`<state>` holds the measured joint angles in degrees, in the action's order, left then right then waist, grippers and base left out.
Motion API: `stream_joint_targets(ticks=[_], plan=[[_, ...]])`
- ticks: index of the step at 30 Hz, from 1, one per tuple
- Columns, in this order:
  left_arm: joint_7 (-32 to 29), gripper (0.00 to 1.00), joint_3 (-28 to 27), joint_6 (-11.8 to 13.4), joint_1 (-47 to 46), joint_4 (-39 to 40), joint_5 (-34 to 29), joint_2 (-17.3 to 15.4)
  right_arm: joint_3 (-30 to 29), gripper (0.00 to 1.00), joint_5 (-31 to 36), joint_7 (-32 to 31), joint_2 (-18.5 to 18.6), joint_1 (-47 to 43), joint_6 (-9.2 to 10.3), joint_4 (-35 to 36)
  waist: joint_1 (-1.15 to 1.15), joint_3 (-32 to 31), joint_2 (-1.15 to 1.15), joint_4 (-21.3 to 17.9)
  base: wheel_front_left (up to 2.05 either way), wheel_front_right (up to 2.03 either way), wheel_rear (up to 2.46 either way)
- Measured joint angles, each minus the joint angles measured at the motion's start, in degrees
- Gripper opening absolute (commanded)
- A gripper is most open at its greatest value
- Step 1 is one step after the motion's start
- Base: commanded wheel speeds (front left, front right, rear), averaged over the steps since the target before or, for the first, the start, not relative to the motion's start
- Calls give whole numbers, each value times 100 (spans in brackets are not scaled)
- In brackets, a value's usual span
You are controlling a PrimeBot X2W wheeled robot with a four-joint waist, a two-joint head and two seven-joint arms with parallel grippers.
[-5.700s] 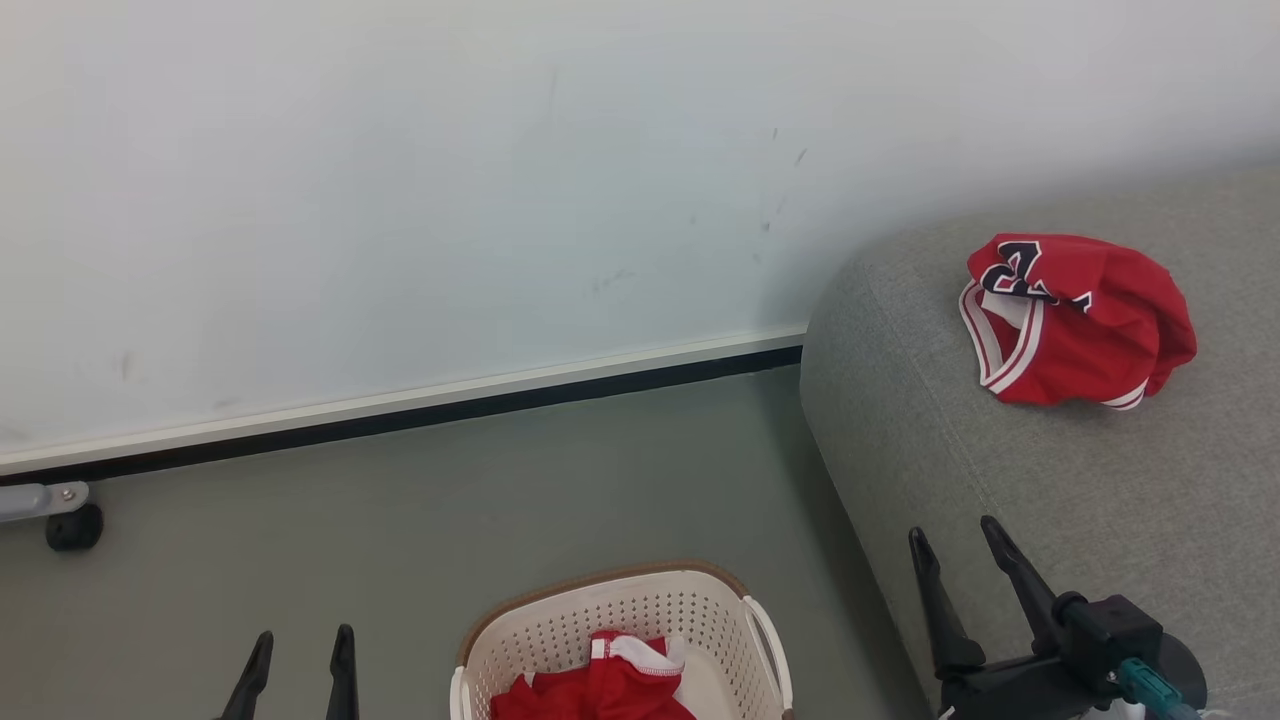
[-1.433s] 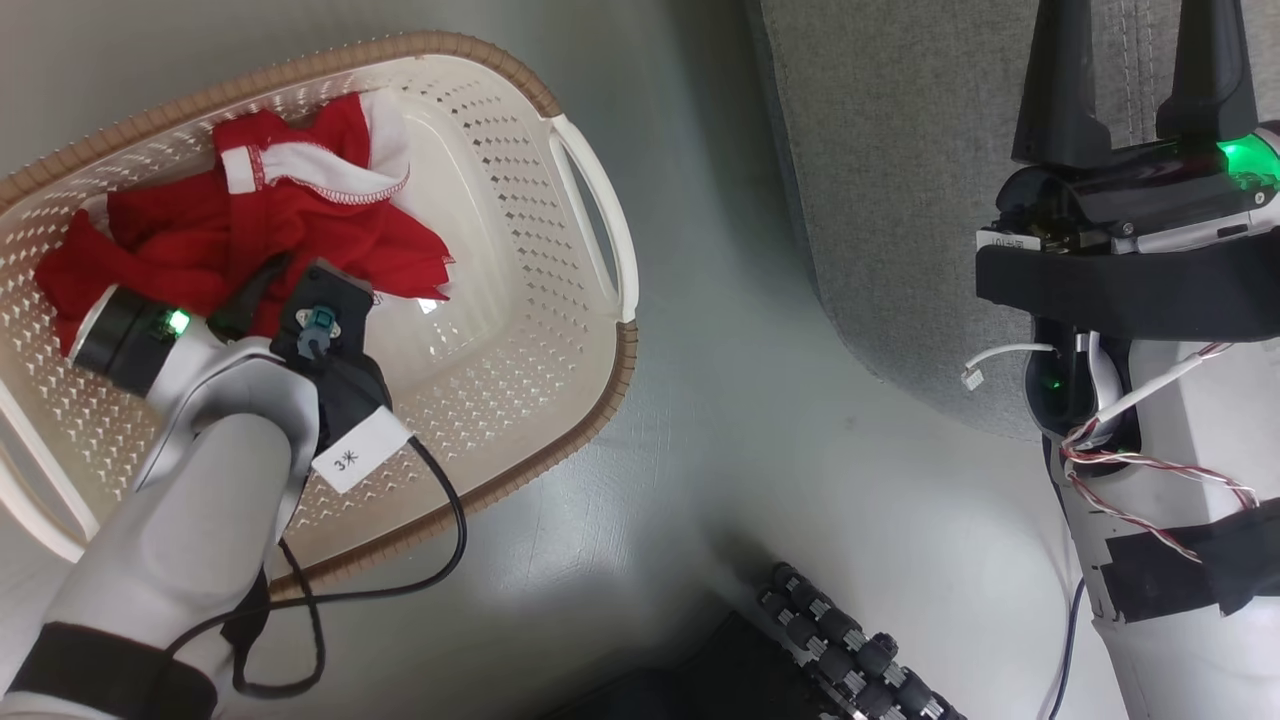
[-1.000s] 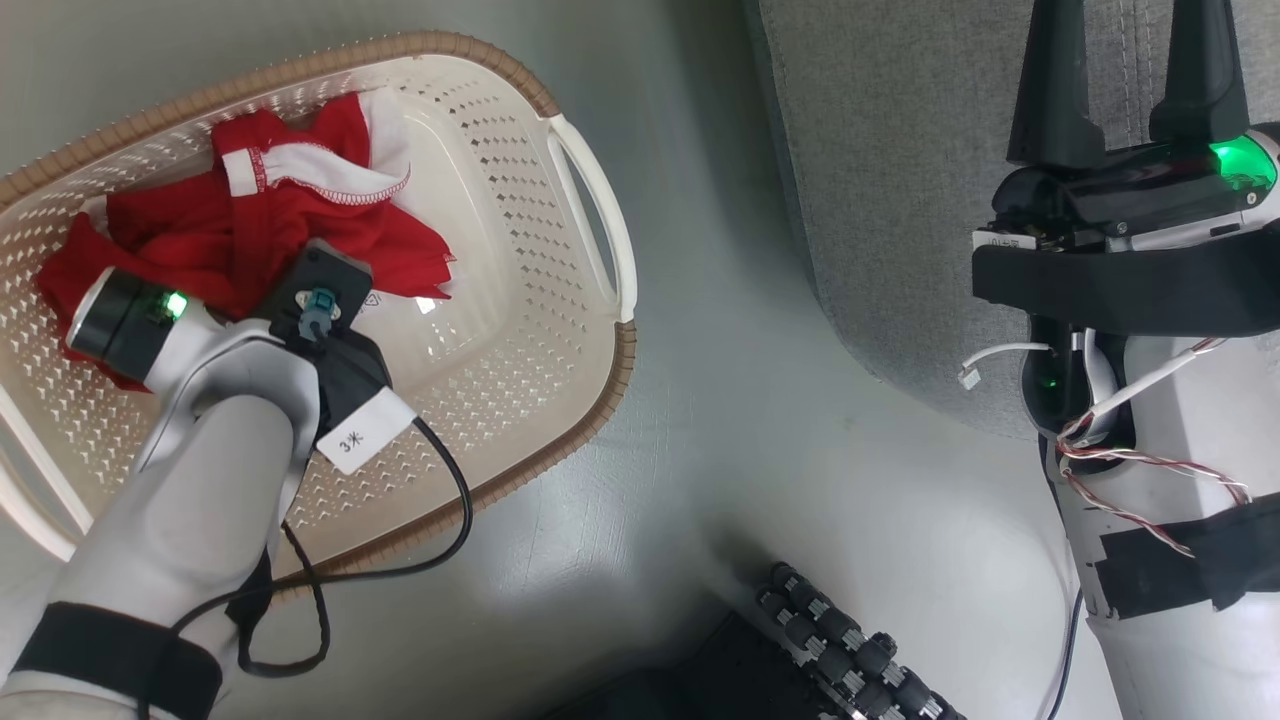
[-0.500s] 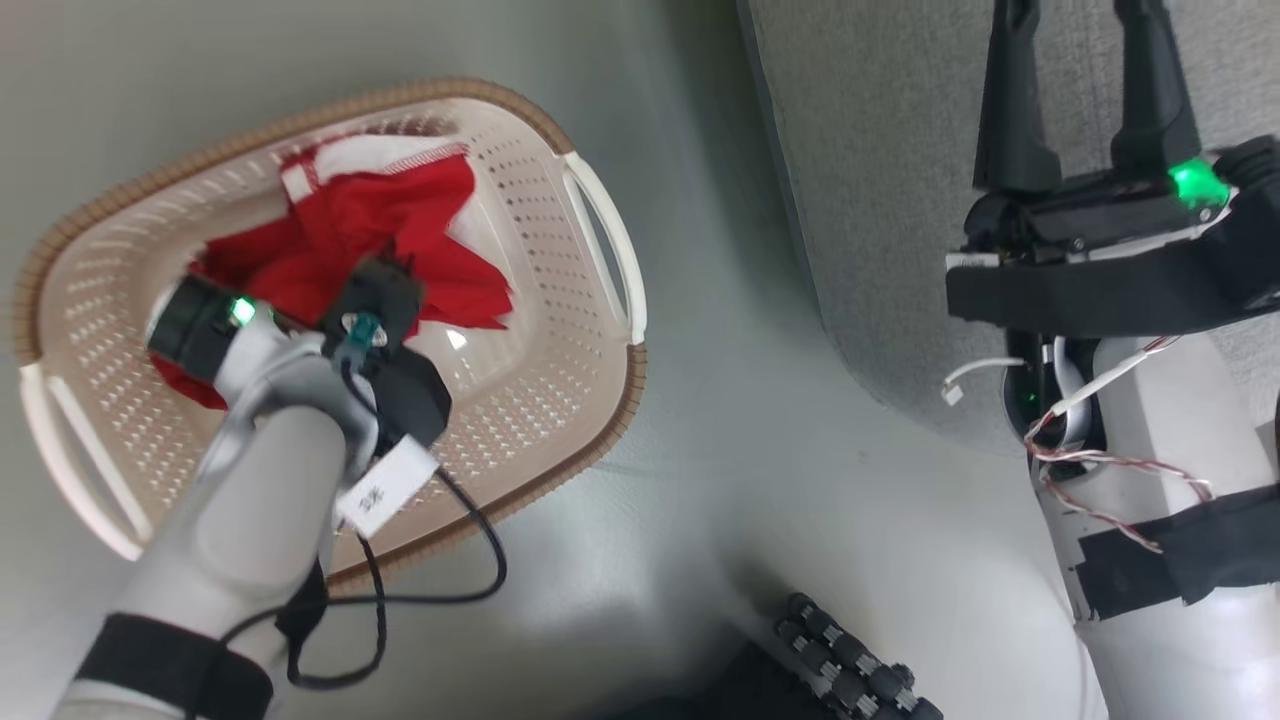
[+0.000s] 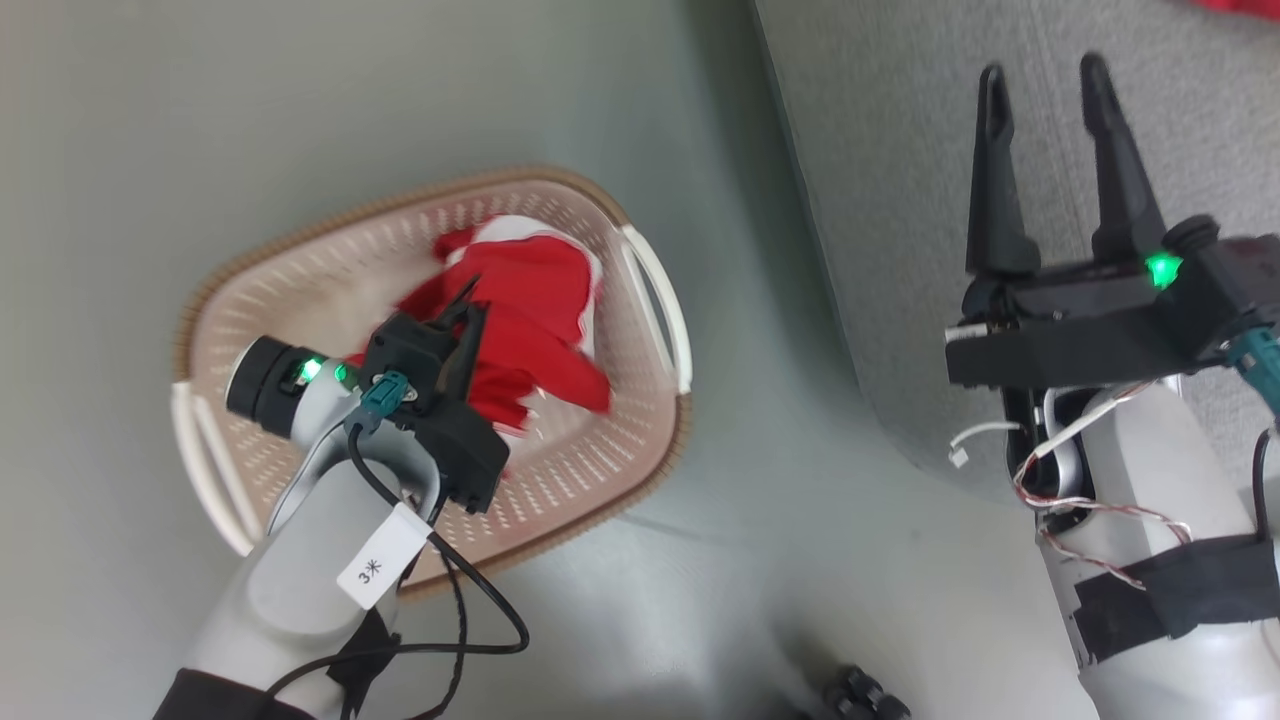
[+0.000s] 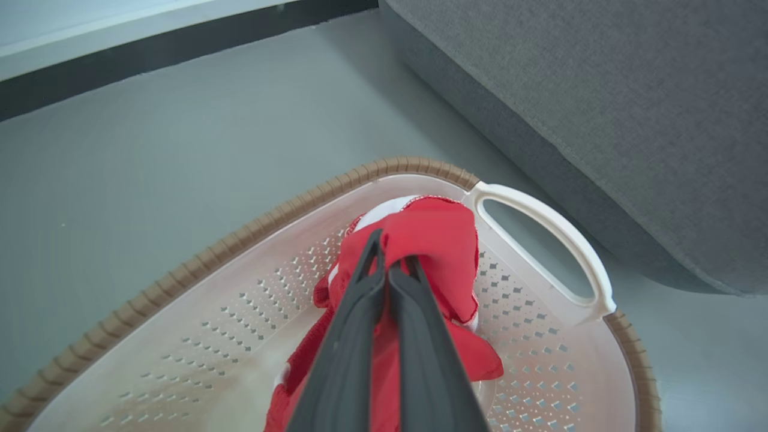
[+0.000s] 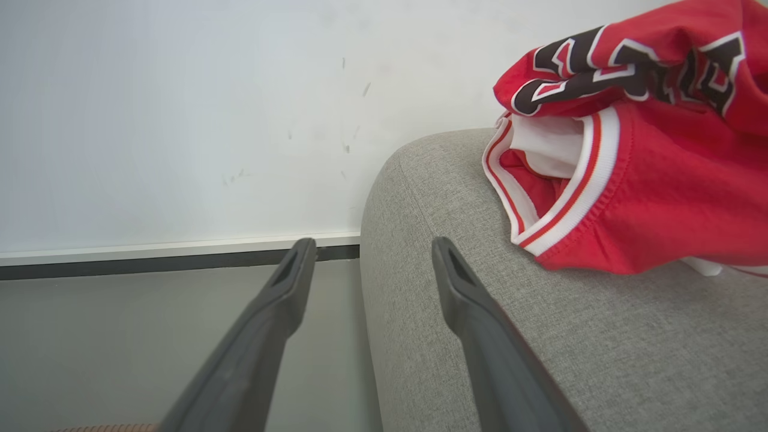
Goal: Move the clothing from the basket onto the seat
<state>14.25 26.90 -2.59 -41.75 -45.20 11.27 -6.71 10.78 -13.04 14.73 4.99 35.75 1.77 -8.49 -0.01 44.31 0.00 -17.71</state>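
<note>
The left arm rose from the lower left of the head view, its pale forearm slanting over the near rim of the basket (image 5: 330, 225) and its wrist tipped so that the left gripper (image 5: 468, 300) pointed into the basket. A black cable (image 5: 480, 600) with a white tag looped off the forearm. The left gripper's two fingers were pressed together with a fold of the red garment (image 5: 540, 290) pinched between them. In the left wrist view the left gripper (image 6: 393, 252) had the cloth bunched over its tips, and the rest of the red garment (image 6: 441, 234) trailed below the fingers onto the basket's perforated floor. The basket's white handle (image 6: 540, 210) lay just beyond and to the right of the tips, and the grey seat (image 6: 600, 90) stood past that.

The right arm stood upright at the right of the head view, its right gripper (image 5: 1042, 70) pointing up the view over the edge of the seat (image 5: 900, 150). Its fingers were spread wide and held nothing. In the right wrist view the right gripper (image 7: 373, 246) straddled the seat's rounded corner, and the jersey (image 7: 648, 180), with black-and-white lettering, lay crumpled on the seat (image 7: 600, 336) ahead and to the right of the tips, clear of them.
</note>
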Motion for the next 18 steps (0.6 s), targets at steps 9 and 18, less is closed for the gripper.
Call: stream_joint_targets(ticks=[9, 18], plan=[[5, 0, -62, -154, 249, 531, 244, 64, -108, 100, 99, 0, 122, -323, -29, -309, 0, -717, 0, 331, 0, 0, 0], [5, 0, -232, -253, 495, 1137, 374, 23, -178, 100, 105, -1, 152, -694, -56, -553, 0, -1573, 0, 640, 0, 0, 0]])
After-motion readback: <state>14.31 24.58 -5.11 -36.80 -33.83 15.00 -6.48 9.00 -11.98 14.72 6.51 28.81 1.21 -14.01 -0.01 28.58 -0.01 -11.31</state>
